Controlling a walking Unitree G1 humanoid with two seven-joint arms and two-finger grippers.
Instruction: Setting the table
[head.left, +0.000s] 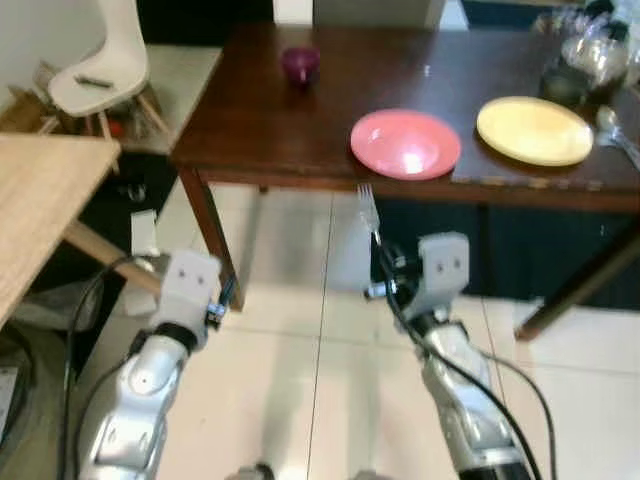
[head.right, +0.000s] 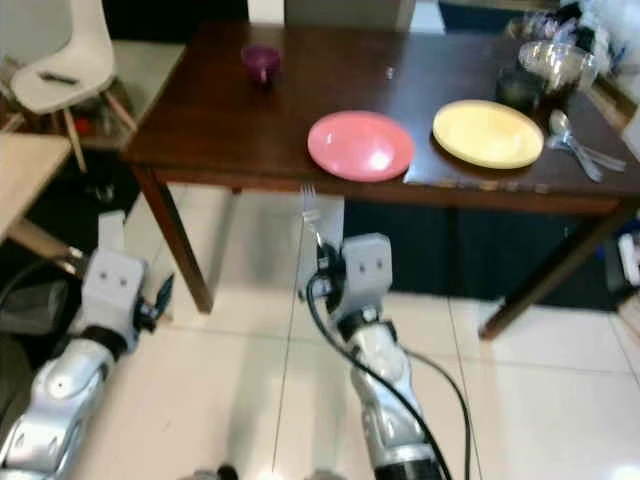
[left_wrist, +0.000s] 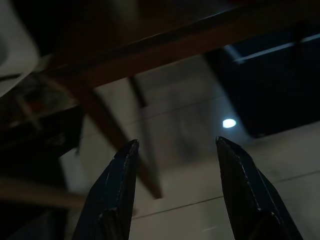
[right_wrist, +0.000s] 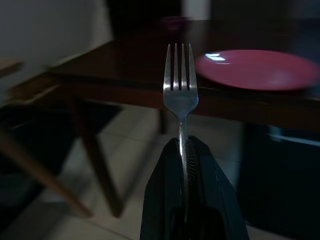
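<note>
My right gripper (right_wrist: 184, 145) is shut on the handle of a silver fork (head.left: 368, 208), tines pointing up, held in front of the dark wooden table (head.left: 260, 130) just below its near edge. A pink plate (head.left: 405, 143) lies on the table right behind the fork, and a yellow plate (head.left: 534, 130) lies to its right. My left gripper (left_wrist: 175, 145) is open with nothing between its fingers, low at the left by the table leg (head.left: 205, 230). A small purple cup (head.left: 300, 63) sits at the far left of the table.
Spoons (head.right: 575, 140) and glassware (head.right: 550, 65) crowd the table's right end. A white chair (head.left: 105, 70) stands at the back left, and a light wooden table (head.left: 40, 200) is close on my left. Pale tiled floor (head.left: 290, 370) lies between me and the dark table.
</note>
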